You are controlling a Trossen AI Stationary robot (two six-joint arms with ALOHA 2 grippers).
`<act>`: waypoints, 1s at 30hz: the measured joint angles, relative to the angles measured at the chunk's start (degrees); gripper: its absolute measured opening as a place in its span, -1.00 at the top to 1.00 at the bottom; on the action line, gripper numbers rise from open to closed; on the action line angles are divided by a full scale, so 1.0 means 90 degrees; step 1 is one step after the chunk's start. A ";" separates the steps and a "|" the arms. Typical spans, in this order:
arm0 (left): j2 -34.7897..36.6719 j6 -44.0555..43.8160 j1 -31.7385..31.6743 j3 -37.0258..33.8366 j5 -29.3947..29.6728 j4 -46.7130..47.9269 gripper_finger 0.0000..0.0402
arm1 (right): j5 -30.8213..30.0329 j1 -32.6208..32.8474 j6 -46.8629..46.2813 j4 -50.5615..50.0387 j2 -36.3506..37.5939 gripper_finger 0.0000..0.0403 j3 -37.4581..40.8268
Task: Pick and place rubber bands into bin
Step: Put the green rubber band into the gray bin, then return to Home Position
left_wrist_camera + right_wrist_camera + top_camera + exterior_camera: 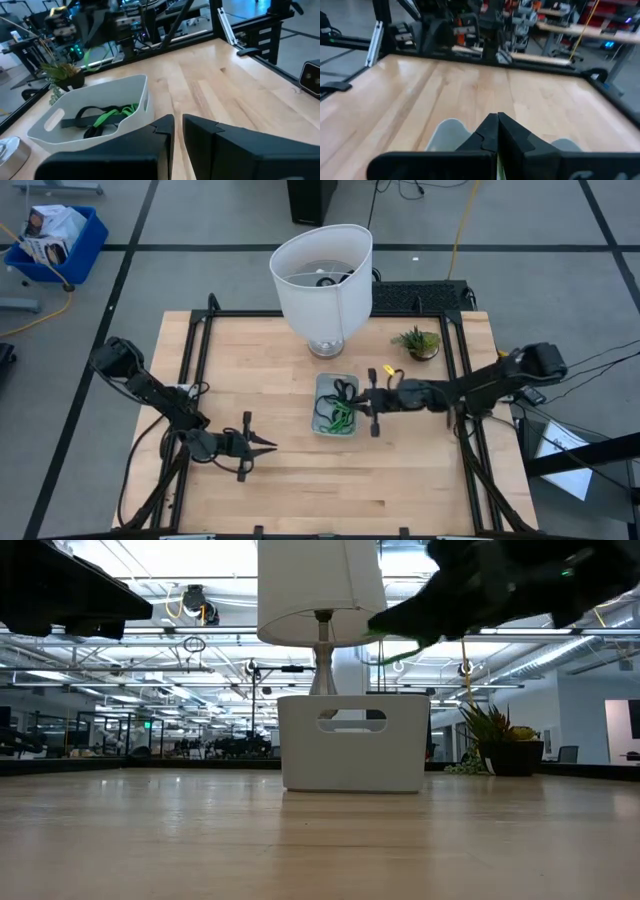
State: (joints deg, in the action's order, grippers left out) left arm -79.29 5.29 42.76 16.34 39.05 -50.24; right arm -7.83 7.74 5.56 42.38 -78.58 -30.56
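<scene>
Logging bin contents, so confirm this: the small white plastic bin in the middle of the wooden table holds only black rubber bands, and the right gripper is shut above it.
Not quite. The small white plastic bin holds light-green rubber bands as well as black rubber bands; the left wrist view shows both. The rest stands: it sits mid-table, and the right gripper is shut above its edge.

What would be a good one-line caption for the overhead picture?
Right gripper shut at the edge of the bin of black and green rubber bands; left gripper waits over bare table.
</scene>
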 joint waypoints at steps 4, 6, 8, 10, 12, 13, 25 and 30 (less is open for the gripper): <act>0.0000 -0.0043 0.0000 0.0000 -0.0052 0.0043 0.77 | 0.0426 -0.0348 -0.0257 -0.0185 -0.0508 1.00 -0.0294; 0.0000 -0.0109 0.0000 0.0000 -0.0053 0.0103 0.77 | 0.0548 -0.0478 -0.0459 -0.0188 -0.0735 1.00 -0.0343; 0.0000 -0.0155 0.0000 0.0000 -0.0061 0.0132 0.77 | 0.0548 -0.0577 -0.0662 -0.0107 -0.0955 1.00 -0.0374; 0.0000 -0.0173 0.0000 0.0000 -0.0065 0.0139 0.77 | 0.0547 -0.0644 -0.0799 -0.0075 -0.1090 1.00 -0.0376; -0.0002 -0.0221 0.0000 0.0000 -0.0066 0.0146 0.77 | 0.0548 -0.0693 -0.0917 -0.0045 -0.1173 0.97 -0.0378; -0.0002 -0.0228 0.0000 0.0000 -0.0066 0.0144 0.77 | 0.0545 -0.0707 -0.0958 -0.0078 -0.1181 0.94 -0.0379; -0.0005 -0.0330 0.0021 0.0000 -0.0065 0.0248 0.77 | 0.0353 -0.0672 -0.1162 0.0027 -0.1076 0.11 -0.0406; -0.0005 -0.0312 0.0197 0.0000 -0.0060 0.0284 0.77 | 0.0415 -0.0437 -0.0486 -0.0598 -0.0205 0.17 -0.0418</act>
State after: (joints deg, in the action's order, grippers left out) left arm -79.33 2.48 44.54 16.34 38.51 -47.68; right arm -4.09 3.81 1.19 36.99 -80.42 -34.32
